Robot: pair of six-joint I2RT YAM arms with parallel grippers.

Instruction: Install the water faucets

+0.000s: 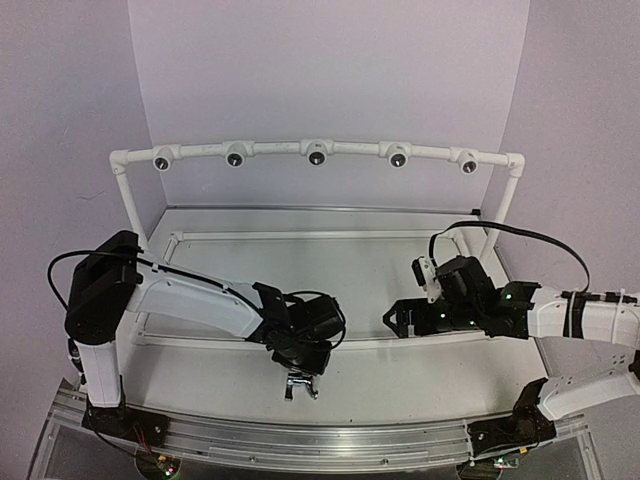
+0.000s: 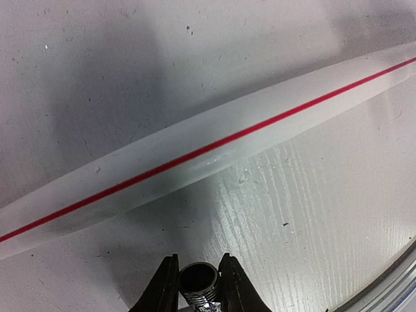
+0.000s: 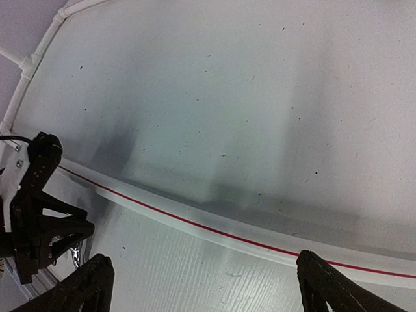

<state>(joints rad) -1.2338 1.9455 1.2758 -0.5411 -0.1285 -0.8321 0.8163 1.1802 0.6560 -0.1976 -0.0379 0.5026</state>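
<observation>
The water faucet (image 1: 301, 386), a small chrome piece, sits low and left of centre in the top view, near the front edge of the white worktop (image 1: 330, 260). It is clenched in the left end effector (image 1: 300, 376), which points toward the bottom of the frame. In the left wrist view its open threaded end shows at the bottom edge, pinched between the two dark fingers (image 2: 164, 291). Beyond it a pale strip (image 2: 214, 146) with a red line crosses the frame diagonally. Whether the faucet touches the worktop I cannot tell. The right end effector (image 3: 207, 283), right of centre in the top view, is released, its jaws spread wide and holding nothing. Across the upper part of the top view runs a white pipe (image 1: 275, 148) with five round grey sockets (image 1: 317, 157).
</observation>
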